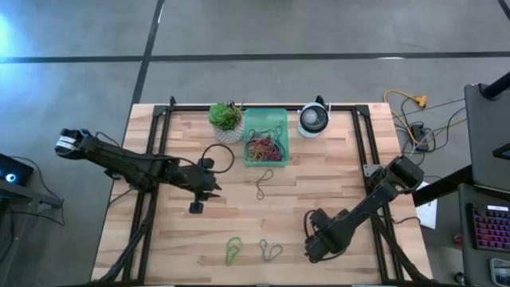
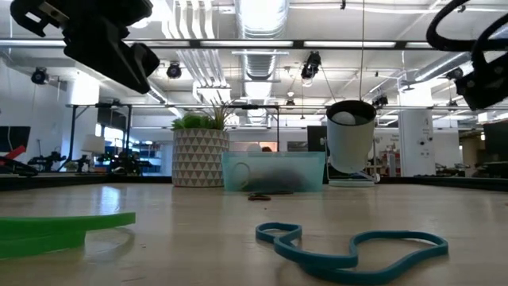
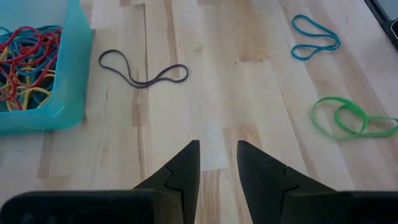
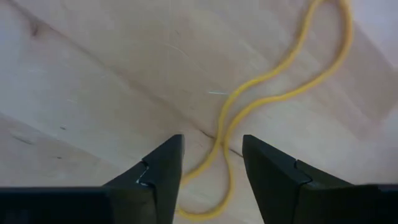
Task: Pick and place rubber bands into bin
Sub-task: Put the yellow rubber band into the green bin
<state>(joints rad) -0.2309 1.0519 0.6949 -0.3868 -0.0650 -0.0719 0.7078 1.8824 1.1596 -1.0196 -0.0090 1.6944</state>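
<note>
Near the table's front right, the open right gripper [image 4: 211, 163] straddles a yellow rubber band [image 4: 283, 71] whose long axis runs between its fingers.

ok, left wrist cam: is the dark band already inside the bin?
No, the dark rubber band lies on the bare wood beside the bin, apart from its wall.

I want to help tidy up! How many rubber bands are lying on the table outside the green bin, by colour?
Black rubber band: 1
Teal rubber band: 1
Green rubber band: 1 (doubled over itself; it might be 2)
Yellow rubber band: 1
Total: 4
</note>
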